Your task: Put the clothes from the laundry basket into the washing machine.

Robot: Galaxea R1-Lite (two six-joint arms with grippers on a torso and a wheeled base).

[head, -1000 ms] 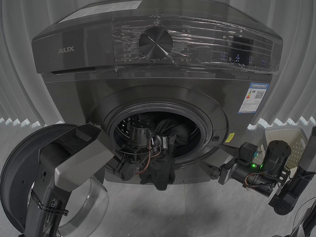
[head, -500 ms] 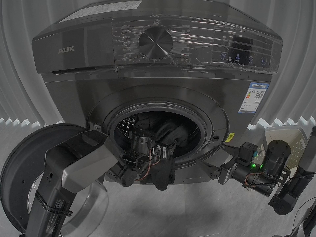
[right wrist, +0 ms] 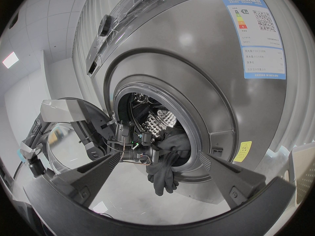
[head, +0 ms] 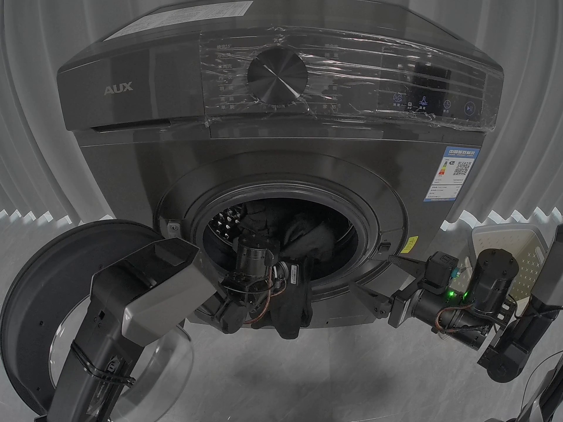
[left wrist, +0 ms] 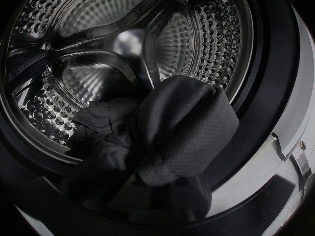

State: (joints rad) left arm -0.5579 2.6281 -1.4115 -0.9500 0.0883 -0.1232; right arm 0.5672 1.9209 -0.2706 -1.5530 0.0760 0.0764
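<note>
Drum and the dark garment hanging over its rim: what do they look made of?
Drum: looks like stainless steel with a polished finish, going by the bright mirror-like reflections and the rows of punched holes. Dark garment: seems to be a soft, matte knit, possibly synthetic. Its surface shows fine, regular mesh dimples and it drapes limply. The exact fibre cannot be told.

The dark grey front-loading washing machine [head: 141,165] carries silver brand lettering [head: 118,88] at the left end of its control panel. A white printed sheet [head: 182,19] lies on its top, the print too small to read. Faint markings ring the round dial [head: 277,75], and white touch icons [head: 434,108] line the panel's right end. A blue-and-white energy label [head: 459,173] with coloured bars and a square code sticks to the front's upper right. A yellow warning sticker [head: 409,244] sits just right of the door opening.
</note>
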